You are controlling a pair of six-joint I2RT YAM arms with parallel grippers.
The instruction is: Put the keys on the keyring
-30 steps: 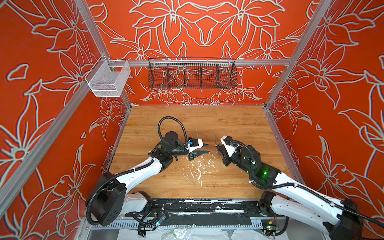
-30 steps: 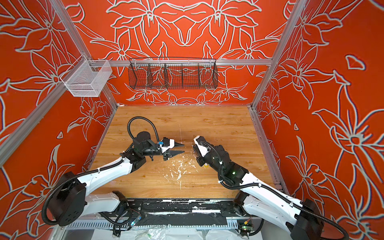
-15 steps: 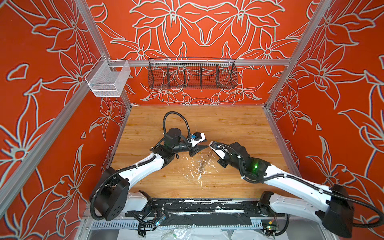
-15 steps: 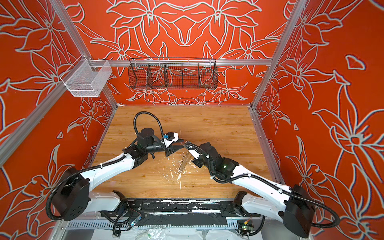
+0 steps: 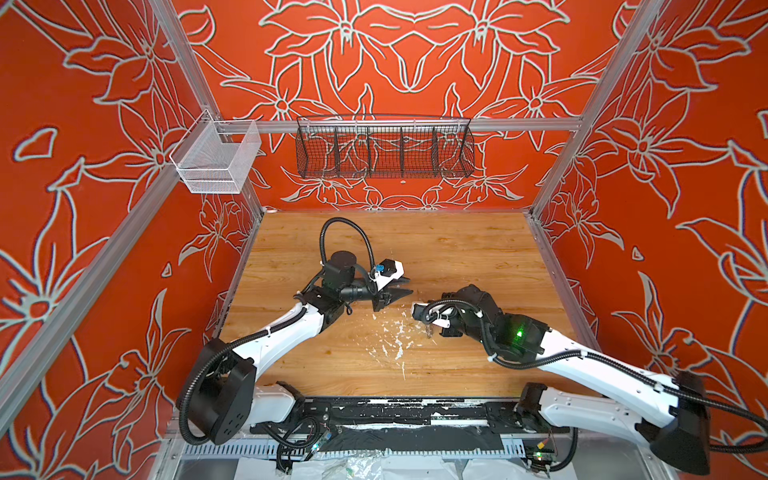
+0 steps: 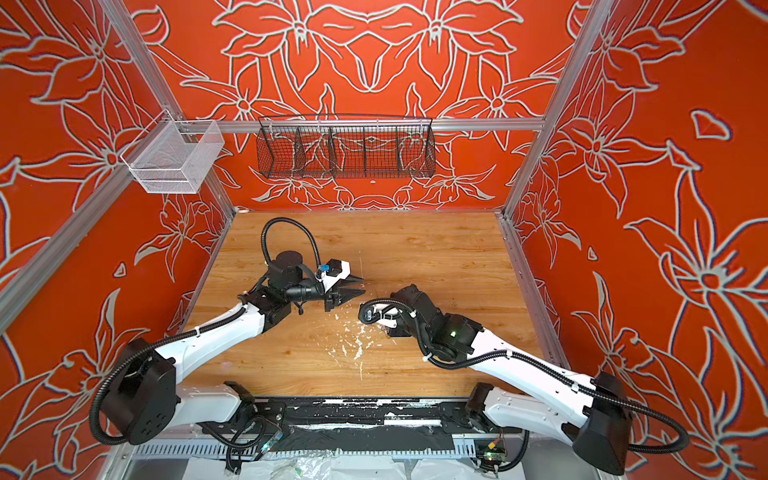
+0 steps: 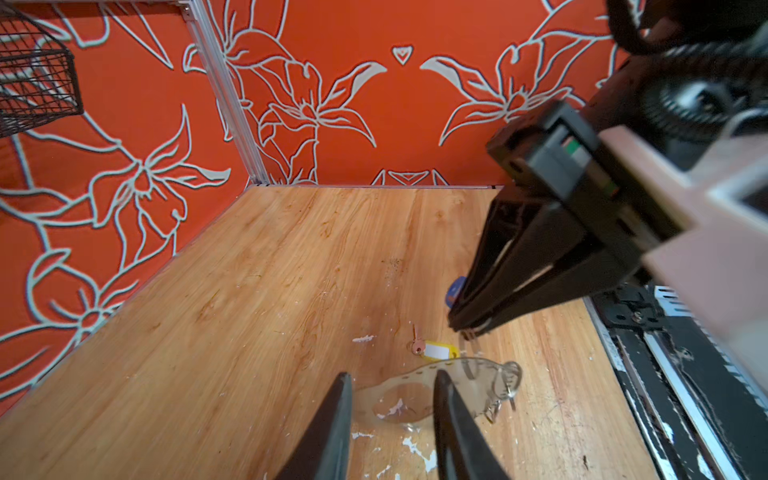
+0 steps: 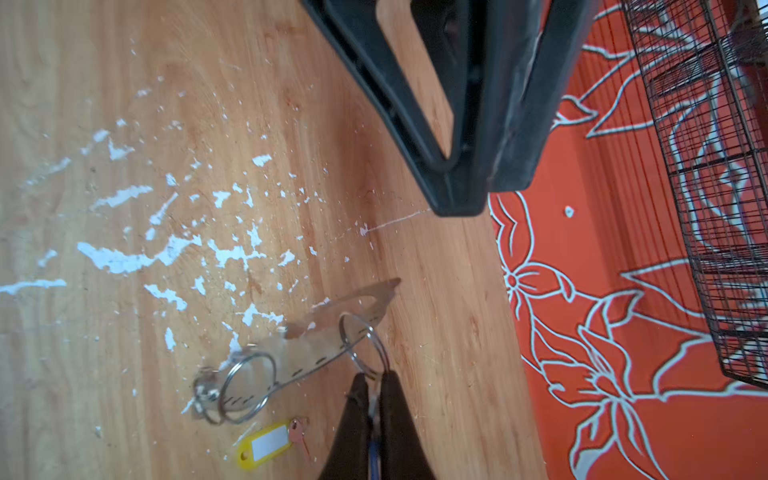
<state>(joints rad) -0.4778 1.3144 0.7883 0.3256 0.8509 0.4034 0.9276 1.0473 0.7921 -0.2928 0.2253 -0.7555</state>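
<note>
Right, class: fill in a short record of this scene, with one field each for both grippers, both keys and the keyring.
Left gripper: open, empty, near the keyring
Right gripper: shut on blue-tagged key
Yellow-tagged key: flat on the table, beside keyring, unattached
Keyring: hanging from right gripper, see-through plate with split rings
</note>
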